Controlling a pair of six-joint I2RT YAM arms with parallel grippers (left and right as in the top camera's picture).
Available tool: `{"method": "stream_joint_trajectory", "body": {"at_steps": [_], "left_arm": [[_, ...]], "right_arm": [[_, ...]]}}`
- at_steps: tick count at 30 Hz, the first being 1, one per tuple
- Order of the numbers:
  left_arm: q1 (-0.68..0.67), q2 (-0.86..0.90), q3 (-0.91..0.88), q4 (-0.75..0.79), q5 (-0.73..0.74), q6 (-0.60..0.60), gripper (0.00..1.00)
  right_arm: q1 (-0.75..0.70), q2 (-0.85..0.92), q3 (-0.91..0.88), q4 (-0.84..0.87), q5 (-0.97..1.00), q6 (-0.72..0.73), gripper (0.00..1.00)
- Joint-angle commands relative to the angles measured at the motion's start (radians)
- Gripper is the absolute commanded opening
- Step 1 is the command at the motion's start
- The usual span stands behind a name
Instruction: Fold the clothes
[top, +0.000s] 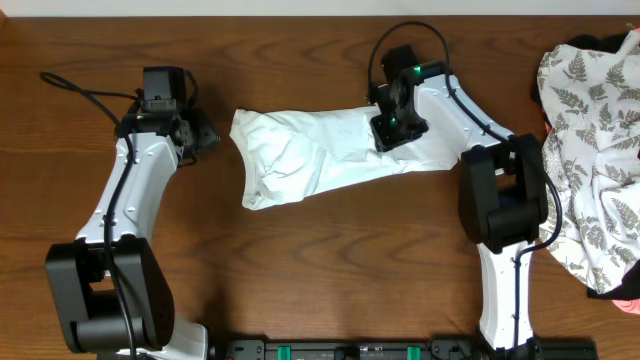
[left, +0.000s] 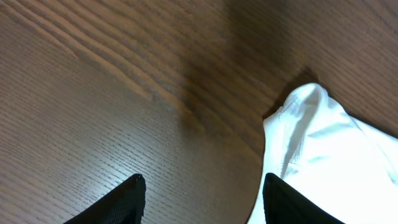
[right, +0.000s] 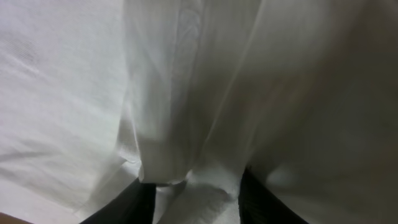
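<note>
The white T-shirt (top: 320, 155) lies on the wooden table as a long, rumpled band running from centre left up to the right; its print is hidden. My left gripper (top: 207, 135) is open and empty, low over bare wood just left of the shirt's left end. In the left wrist view (left: 204, 183), the shirt corner (left: 329, 155) lies by its right finger. My right gripper (top: 392, 135) sits on the shirt's upper right part. In the right wrist view its jaws (right: 196, 186) are apart, straddling a raised fold of the shirt (right: 74, 93).
A white cloth with grey fern-leaf print (top: 590, 150) is heaped at the table's right edge, with a dark garment (top: 600, 42) behind it and something pink (top: 628, 303) below it. Both arm bases stand at the front edge.
</note>
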Motion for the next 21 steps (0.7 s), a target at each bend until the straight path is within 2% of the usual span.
{"method": "stream_joint_trajectory", "body": {"at_steps": [1,6,9,14,21], "left_arm": [[0.003,0.003,-0.014,0.002,-0.008,0.010,0.61],[0.003,0.003,-0.014,0.002,-0.008,0.010,0.61],[0.003,0.003,-0.014,-0.002,-0.008,0.010,0.61],[0.003,0.003,-0.014,-0.002,-0.008,0.009,0.61],[0.003,0.004,-0.014,-0.001,-0.008,0.009,0.62]], "right_arm": [[0.008,-0.014,0.077,-0.014,0.003,0.003,0.47],[-0.018,-0.044,0.307,-0.126,0.008,0.003,0.66],[-0.042,-0.056,0.410,-0.194,0.044,0.021,0.72],[-0.106,-0.055,0.445,-0.301,0.066,0.057,0.72],[-0.193,-0.055,0.342,-0.352,0.067,0.056,0.70]]}}
